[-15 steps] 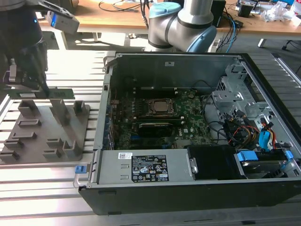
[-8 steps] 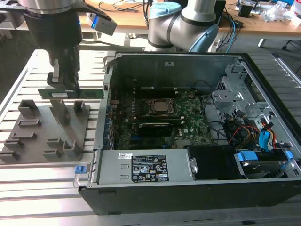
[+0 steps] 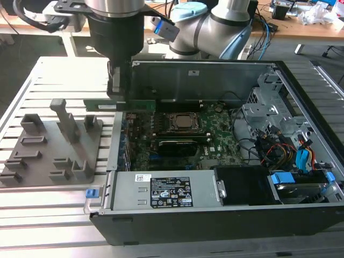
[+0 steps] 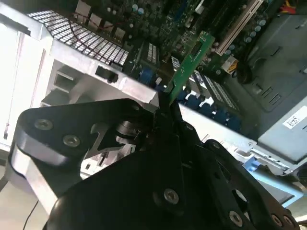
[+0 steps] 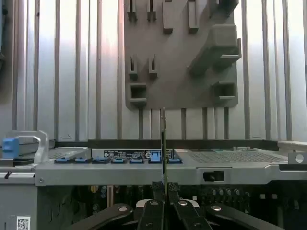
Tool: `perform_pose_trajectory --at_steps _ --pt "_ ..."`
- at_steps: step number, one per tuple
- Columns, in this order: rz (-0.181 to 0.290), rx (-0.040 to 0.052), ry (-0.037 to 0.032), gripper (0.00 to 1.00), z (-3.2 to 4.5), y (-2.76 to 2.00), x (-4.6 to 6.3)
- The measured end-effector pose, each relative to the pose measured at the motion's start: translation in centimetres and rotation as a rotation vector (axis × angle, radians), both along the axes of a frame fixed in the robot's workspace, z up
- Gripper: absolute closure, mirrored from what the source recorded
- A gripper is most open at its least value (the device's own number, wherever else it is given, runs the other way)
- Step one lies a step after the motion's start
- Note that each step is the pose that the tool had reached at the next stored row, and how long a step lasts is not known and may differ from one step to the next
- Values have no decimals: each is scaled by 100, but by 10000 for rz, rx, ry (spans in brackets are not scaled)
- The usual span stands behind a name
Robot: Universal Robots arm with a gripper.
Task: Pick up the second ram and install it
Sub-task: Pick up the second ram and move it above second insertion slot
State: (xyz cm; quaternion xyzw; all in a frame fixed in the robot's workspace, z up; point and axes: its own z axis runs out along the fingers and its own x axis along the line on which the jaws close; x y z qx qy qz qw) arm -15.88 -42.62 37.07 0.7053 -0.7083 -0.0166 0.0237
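Observation:
The second ram point(image 3: 134, 104) is a thin green stick held level in the air over the open computer case's wall on the exterior view's left. My gripper point(image 3: 117, 94) is shut on it from above, near its middle. It hangs between the grey holder tray point(image 3: 54, 148) and the green motherboard point(image 3: 185, 137), touching neither. In the second wrist view the ram point(image 4: 191, 60) sticks out past the gripper point(image 4: 168, 104) over the board's slots. In the first wrist view the ram point(image 5: 163, 143) shows edge-on above the gripper point(image 5: 164, 188).
The black case point(image 3: 290, 91) lies open on a slatted metal table point(image 3: 48, 215). A power supply point(image 3: 161, 189) runs along its near side. A drive cage with cables point(image 3: 285, 156) sits at the exterior view's right. The processor socket point(image 3: 183, 122) is mid-board.

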Motion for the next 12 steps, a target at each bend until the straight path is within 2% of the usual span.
perform_pose_trajectory --at_steps 3,4,7,8,9,10,11,12 --pt "0 -14 37 86 -17 29 280" --pt "0 -24 55 86 -21 44 410" --pt "-1 -22 118 86 -41 70 641" --pt "1 -23 128 86 -44 74 687" --pt "-1 11 148 86 -47 80 788" --pt "4 250 146 86 -48 80 817" --pt "5 655 147 86 -48 80 850" --pt "5 780 156 86 -55 82 897"
